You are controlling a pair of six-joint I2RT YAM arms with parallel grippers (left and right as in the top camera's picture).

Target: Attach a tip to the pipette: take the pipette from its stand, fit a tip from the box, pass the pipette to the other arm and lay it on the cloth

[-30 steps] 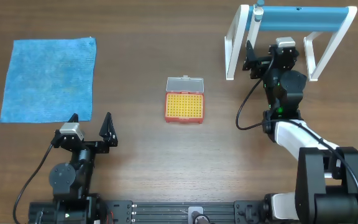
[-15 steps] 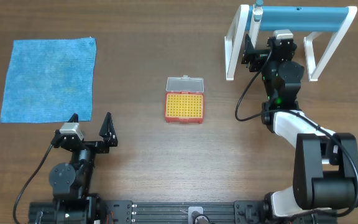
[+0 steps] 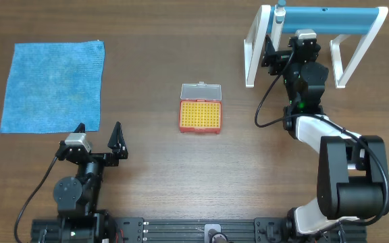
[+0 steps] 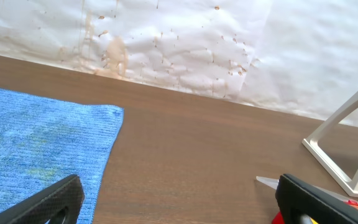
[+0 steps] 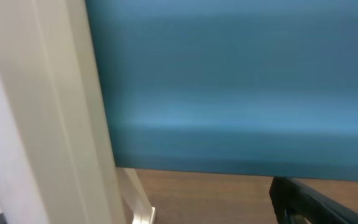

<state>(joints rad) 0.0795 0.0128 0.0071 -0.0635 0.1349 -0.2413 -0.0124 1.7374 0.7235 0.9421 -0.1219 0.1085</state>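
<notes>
My left jaws stand fully spread and empty, the two fingers well apart. They sit raised well over the tabletop, close to my left base and just beside the near right corner of the blue cloth, which lies flat at the far left. My right jaws are raised at the pipette stand (a white frame carrying a blue crossbar) at the far right of the tabletop. They are positioned at the stand's left end, close to its white post and facing the crossbar. One right finger shows, set far out to the side, so I read these jaws as parted, with nothing gripped between them. The pipette hangs on the stand at the left end of the crossbar, just beyond my right jaws; I cannot tell whether they touch it. The tip box, orange with its clear lid folded back and yellow tips exposed, rests at the middle of the tabletop, well apart from both jaws.
</notes>
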